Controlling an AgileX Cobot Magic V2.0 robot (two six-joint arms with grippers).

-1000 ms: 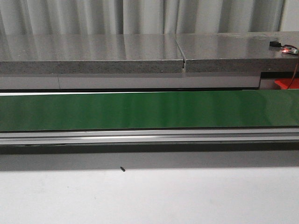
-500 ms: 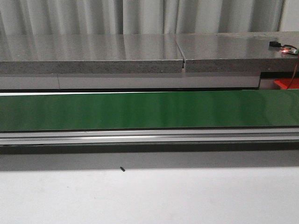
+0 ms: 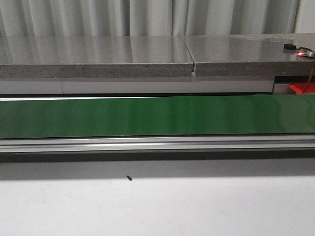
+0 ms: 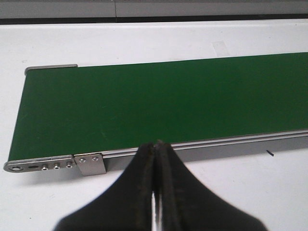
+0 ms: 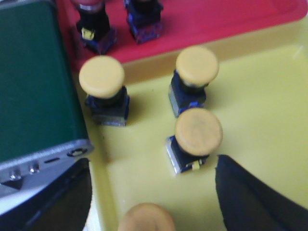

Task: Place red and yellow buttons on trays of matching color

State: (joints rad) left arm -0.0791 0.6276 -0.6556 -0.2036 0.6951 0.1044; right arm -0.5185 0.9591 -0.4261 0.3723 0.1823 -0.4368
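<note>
In the right wrist view, several yellow-capped buttons stand upright on the yellow tray (image 5: 260,110): one (image 5: 101,76) by the belt's end, one (image 5: 197,65) near the red tray, one (image 5: 198,131) in the middle, one (image 5: 147,219) low between my fingers. Two button bodies (image 5: 94,29) (image 5: 143,19) stand on the red tray (image 5: 216,14), their caps mostly cut off. My right gripper (image 5: 151,161) is open and empty above the yellow tray. My left gripper (image 4: 155,144) is shut and empty over the white table at the belt's edge. Neither gripper shows in the front view.
The green conveyor belt (image 3: 157,115) runs across the front view with nothing on it; its end shows in the left wrist view (image 4: 159,106) and the right wrist view (image 5: 29,86). A red corner (image 3: 301,88) shows at far right. A black speck (image 3: 129,178) lies on the table.
</note>
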